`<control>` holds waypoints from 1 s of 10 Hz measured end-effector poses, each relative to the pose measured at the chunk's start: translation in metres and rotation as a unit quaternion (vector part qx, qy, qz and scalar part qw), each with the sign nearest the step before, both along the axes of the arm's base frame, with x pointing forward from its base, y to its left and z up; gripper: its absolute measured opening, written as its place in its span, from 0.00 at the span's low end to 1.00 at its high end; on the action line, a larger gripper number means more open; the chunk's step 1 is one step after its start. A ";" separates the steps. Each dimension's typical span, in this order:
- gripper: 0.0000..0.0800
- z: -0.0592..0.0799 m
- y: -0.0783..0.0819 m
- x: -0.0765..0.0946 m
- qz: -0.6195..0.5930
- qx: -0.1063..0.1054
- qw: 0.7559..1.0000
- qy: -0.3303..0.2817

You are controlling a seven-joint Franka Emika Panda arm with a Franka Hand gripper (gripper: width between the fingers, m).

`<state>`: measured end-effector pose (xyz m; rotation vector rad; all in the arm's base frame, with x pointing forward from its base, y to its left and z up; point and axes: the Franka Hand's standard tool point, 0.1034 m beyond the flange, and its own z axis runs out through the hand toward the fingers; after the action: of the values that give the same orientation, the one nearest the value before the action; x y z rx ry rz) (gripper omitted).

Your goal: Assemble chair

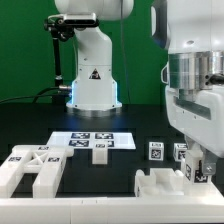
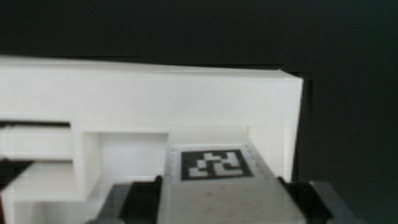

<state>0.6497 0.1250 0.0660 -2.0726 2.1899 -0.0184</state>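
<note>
In the wrist view my gripper (image 2: 221, 205) is shut on a narrow white chair piece (image 2: 217, 185) with a square tag on its face; the dark fingers (image 2: 135, 202) press on both of its sides. Right beyond it lies a large white blocky chair part (image 2: 160, 100) with a stepped recess. In the exterior view my gripper (image 1: 196, 168) hangs low at the exterior view's right, just above and beside that blocky part (image 1: 160, 186). The held piece can be seen there beside the fingers.
The marker board (image 1: 92, 141) lies mid-table before the robot base (image 1: 93, 80). More white chair pieces (image 1: 32, 170) lie at the exterior view's left front. Two small tagged pieces (image 1: 157, 151) stand behind the blocky part, near my gripper.
</note>
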 end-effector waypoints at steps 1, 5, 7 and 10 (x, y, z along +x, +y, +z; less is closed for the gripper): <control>0.36 0.000 -0.005 0.000 -0.061 0.014 0.998 0.002; 0.36 0.000 -0.010 -0.001 -0.153 0.026 0.988 -0.001; 0.46 -0.001 -0.010 -0.001 -0.149 0.025 0.989 -0.001; 0.77 0.018 -0.015 0.004 -0.118 0.029 0.993 -0.016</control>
<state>0.6542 0.1097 0.0841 -1.7619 2.3720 -0.0103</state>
